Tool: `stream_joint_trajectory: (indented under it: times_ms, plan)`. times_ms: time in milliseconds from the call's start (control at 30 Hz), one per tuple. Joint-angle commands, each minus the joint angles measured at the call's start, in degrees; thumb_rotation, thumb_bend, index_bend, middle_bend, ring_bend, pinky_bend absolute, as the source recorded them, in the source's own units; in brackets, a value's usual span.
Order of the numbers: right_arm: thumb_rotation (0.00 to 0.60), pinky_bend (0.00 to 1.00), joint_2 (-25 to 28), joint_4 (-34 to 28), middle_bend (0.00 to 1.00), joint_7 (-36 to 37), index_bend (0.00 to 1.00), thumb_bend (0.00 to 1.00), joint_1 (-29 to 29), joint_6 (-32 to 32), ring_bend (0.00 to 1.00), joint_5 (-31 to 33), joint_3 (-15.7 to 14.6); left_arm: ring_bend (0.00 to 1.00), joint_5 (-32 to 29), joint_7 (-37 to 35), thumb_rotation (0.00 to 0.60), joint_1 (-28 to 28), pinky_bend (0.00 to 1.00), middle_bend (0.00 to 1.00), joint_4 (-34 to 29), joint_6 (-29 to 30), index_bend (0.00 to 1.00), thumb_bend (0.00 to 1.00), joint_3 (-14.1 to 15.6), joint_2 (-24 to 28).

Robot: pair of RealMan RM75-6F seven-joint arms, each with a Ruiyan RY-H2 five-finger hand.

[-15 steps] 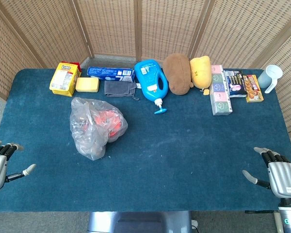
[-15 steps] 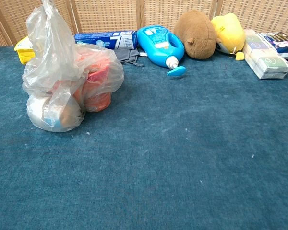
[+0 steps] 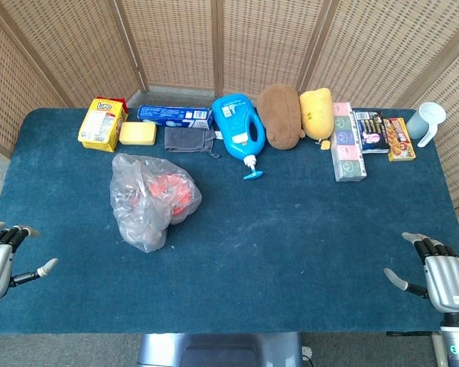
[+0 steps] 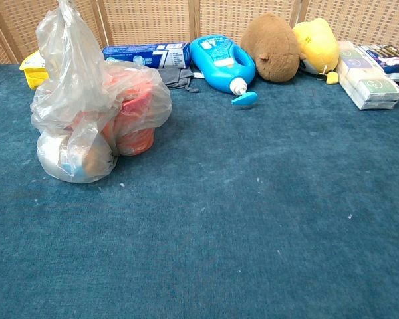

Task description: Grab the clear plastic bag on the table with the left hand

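The clear plastic bag [image 3: 151, 200] stands on the left half of the blue table [image 3: 291, 229], with orange and grey items inside. In the chest view the bag [image 4: 93, 106] rises to a crumpled top. My left hand [image 3: 1, 261] hovers at the table's front left corner, well left of and nearer than the bag, fingers spread and holding nothing. At the front right corner my right hand [image 3: 440, 275] is also spread and empty. Neither hand appears in the chest view.
Along the back edge lie a yellow box [image 3: 102, 124], a yellow sponge [image 3: 137, 134], a blue tube box [image 3: 174, 115], a grey cloth [image 3: 189, 139], a blue detergent bottle [image 3: 240, 131], two plush toys [image 3: 283, 113], snack boxes [image 3: 349, 141] and a cup [image 3: 428, 122].
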Motion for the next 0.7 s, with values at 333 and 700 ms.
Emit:
stream_joint_trajectory:
  times_ms: [333,700]
  plan:
    - [0.000,0.39,-0.4,0.5,0.30,0.8,0.23,0.20,-0.3,0.2,0.34,-0.3,-0.2,0.37,0.1,-15.3,0.000,-2.9,0.21,0.36,-5.3,-5.9,0.36,0.08,-0.8,4.9]
    - [0.000,0.39,0.1,0.2,0.30,0.7,0.23,0.20,-0.4,0.1,0.34,0.3,0.1,0.37,0.3,-41.9,0.000,-8.8,0.23,0.36,-10.6,-15.8,0.36,0.08,-2.9,10.7]
